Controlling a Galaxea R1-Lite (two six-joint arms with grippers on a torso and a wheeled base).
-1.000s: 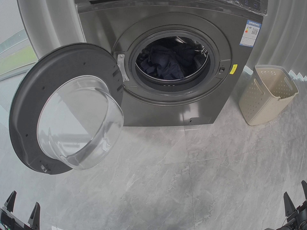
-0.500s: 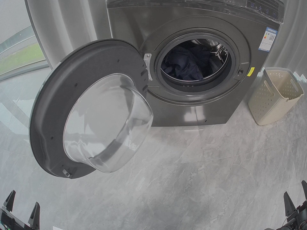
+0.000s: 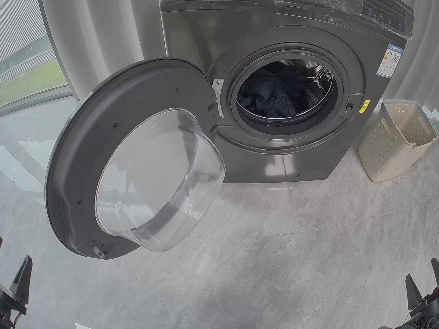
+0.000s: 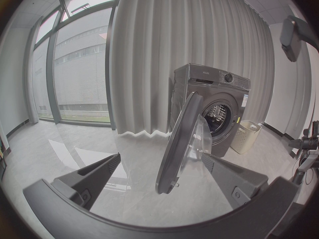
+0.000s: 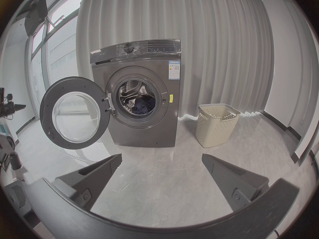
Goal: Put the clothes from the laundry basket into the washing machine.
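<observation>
1. Head view: the washing machine point(image 3: 274, 161) stands on the grey floor point(image 3: 297, 261) with its round door point(image 3: 87, 133) swung wide open toward the robot's left. Dark blue clothes point(image 3: 270, 99) lie heaped inside the drum. The laundry basket point(image 3: 388, 147) sits on the floor just beside the machine, on the robot's right. The part of its inside that shows holds nothing.
2. Left wrist view: the left pincer point(image 4: 160, 156) hangs low over the floor, well apart from the machine. Its jaws are spread wide with nothing between them. The open door is seen almost edge-on, with the drum mouth and the basket beyond it.
3. Right wrist view: the right pincer point(image 5: 161, 156) is spread just as wide and is just as empty, and it faces the machine and the basket from well back. The clothes rest low in the drum. No fabric rises above the basket's rim, though its bottom is hidden from this angle.
4. Progress, as a judgement: the loading looks finished or very nearly so, since the only clothes in sight are already in the drum and neither pincer carries anything. All that may be left is anything lying flat on the hidden basket bottom. The door is open, but the task does not ask for it to be closed.
</observation>
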